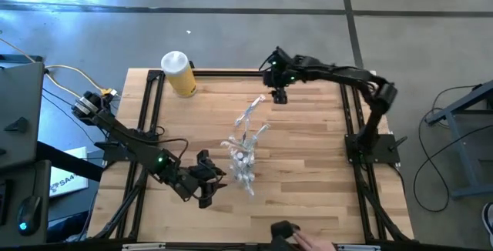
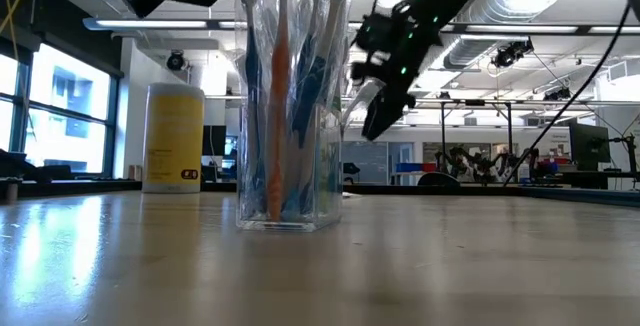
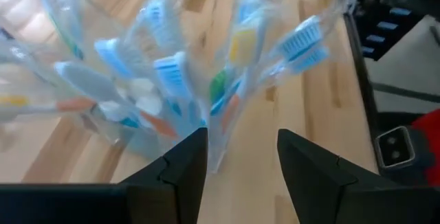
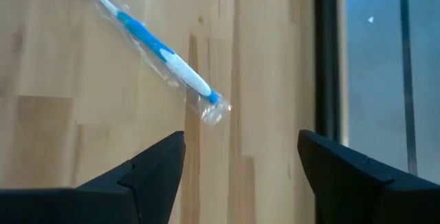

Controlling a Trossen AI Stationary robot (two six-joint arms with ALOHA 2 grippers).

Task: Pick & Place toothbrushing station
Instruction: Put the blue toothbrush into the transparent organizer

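Jaws apart and empty on both grippers — the left gripper [image 1: 206, 190] beside the clear cup [image 2: 290, 181] of wrapped toothbrushes, the right gripper [image 1: 279, 95] above one loose toothbrush [image 4: 155, 49] on the table [image 1: 308, 151] — so that brush, I judge, remains to place.

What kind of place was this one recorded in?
Most likely a robotics lab or workshop. A butcher-block table in a black frame stands on bare concrete; the low view shows exposed ceiling ducts, strip lighting and more equipment benches behind the clear cup of toothbrushes.
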